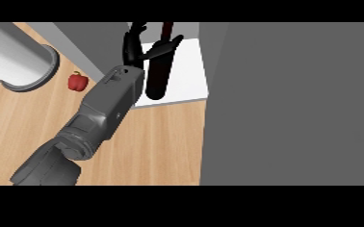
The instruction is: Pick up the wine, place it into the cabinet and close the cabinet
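Left hand (136, 48) is inside the cabinet (186, 72), its fingers spread straight and apart and its thumb lying across the wine (156, 79). The wine is a dark, near-black bottle with a reddish neck, on the cabinet's white floor near the front edge. A red pepper (77, 81) lies on the counter (163, 144), left of the cabinet.

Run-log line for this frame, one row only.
left hand: open, against wine bottle | wine bottle: inside cabinet | cabinet door: open | right hand: not in view
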Tool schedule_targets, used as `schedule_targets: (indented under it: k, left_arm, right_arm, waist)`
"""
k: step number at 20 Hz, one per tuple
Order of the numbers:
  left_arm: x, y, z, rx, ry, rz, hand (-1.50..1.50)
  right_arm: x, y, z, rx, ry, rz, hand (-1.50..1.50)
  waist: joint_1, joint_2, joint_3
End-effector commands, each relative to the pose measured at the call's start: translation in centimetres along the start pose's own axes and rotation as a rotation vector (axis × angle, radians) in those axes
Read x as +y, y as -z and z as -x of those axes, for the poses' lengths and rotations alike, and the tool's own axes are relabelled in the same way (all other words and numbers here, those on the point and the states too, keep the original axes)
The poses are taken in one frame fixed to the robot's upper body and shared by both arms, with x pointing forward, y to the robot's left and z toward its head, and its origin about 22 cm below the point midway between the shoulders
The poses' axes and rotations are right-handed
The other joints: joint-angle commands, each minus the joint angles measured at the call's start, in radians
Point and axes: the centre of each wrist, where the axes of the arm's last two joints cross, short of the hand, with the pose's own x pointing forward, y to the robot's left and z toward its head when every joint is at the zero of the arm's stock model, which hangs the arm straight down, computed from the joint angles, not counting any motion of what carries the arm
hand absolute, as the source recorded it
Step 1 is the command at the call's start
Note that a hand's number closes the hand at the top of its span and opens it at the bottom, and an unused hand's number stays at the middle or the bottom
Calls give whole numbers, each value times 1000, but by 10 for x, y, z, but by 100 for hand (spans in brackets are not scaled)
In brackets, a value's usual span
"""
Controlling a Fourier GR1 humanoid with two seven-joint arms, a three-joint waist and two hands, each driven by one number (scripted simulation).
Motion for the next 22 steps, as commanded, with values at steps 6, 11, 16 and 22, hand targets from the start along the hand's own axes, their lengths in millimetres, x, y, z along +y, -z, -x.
schedule_targets:
  k: [6, 11, 16, 22]
  left_arm:
    - [7, -12, 24, 14, 61, -20, -150]
    - [-3, -17, 21, -6, -6, 12, -150]
    - [-3, -6, 6, -34, -34, 28, -150]
    - [-29, -19, -4, -50, -89, 44, -150]
  right_arm:
    - [5, 4, 0, -1, 3, -15, -150]
    - [-1, -2, 1, -10, 1, -5, -150]
    - [9, -1, -3, -11, -5, -13, -150]
    - [15, 5, 2, 3, -3, -31, -150]
  waist:
    - [12, 6, -3]
    - [10, -1, -2]
    - [19, -6, -2]
    - [19, -7, -2]
